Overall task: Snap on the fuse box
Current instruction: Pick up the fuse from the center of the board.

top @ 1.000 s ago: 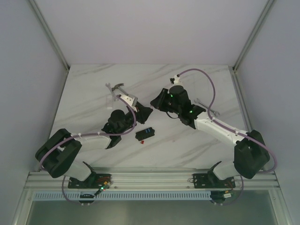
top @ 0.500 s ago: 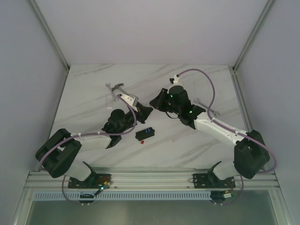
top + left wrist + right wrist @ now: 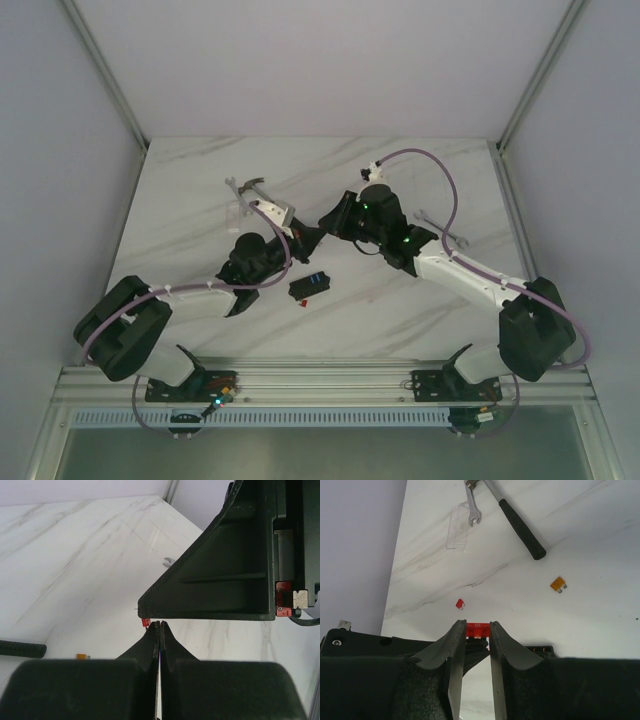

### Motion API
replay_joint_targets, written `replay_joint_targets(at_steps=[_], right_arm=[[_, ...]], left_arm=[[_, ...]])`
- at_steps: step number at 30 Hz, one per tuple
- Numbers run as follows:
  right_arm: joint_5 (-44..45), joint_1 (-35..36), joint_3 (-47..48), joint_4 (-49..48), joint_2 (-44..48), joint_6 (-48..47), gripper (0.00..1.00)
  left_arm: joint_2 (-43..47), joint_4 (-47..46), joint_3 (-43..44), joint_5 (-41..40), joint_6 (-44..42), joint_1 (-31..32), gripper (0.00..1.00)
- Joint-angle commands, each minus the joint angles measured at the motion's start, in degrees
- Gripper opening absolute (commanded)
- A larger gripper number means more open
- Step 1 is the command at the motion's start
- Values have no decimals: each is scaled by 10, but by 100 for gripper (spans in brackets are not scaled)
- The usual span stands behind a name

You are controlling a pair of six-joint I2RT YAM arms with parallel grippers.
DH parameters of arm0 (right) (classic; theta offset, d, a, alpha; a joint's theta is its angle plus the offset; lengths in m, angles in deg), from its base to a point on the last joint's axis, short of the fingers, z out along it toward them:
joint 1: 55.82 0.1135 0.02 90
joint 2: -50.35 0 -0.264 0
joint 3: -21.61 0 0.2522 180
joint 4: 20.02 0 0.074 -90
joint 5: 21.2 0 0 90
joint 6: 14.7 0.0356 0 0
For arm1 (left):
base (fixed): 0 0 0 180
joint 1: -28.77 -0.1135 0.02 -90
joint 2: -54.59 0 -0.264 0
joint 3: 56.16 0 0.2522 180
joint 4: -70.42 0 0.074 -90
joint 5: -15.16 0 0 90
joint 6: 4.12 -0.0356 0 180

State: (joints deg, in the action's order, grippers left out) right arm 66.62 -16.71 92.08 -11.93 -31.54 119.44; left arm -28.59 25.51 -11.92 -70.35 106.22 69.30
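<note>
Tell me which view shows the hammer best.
Right wrist view: the hammer shows its whole black handle, the head cut at the top edge. The left wrist view catches only the handle's end; the top view shows it small and partly covered.

black fuse box (image 3: 310, 287), flat on table, blue-and-red centre

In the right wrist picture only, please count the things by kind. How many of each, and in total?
Small red plastic fuses: 2, one held in the right arm's fingers, one lying loose
Small orange plastic fuse: 1
Black-handled hammer: 1
Silver metal wrench: 1
Clear plastic cover: 1
Black fuse box, partly hidden: 1
Total: 7
</note>
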Motion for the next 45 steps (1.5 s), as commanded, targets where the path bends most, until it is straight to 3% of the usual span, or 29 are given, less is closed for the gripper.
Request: replay_joint_targets(at_steps=[1,10,12,13,24,38,45], right_arm=[[-9,4,-8,-19,7,4,22],[-19,4,-17,-31,15,4,22],[-16,4,-18,-31,17,3,22],[-14,5,-20,-30,19,1,22],[-17,4,-27,-35,31,-3,22],[-14,4,-36,-41,36,1,21],[-25,4,-34,-42,31,1,21]], left_arm=[[17,-1,10,11,-21,3,0],[39,23,4,19,-36,2,0],[43,30,1,9,-30,3,19],[47,29,-4,6,-30,3,23],[57,17,-32,-37,-29,-1,40],[36,15,-26,-52,-15,-3,53],[36,1,-26,-36,-14,-5,53]])
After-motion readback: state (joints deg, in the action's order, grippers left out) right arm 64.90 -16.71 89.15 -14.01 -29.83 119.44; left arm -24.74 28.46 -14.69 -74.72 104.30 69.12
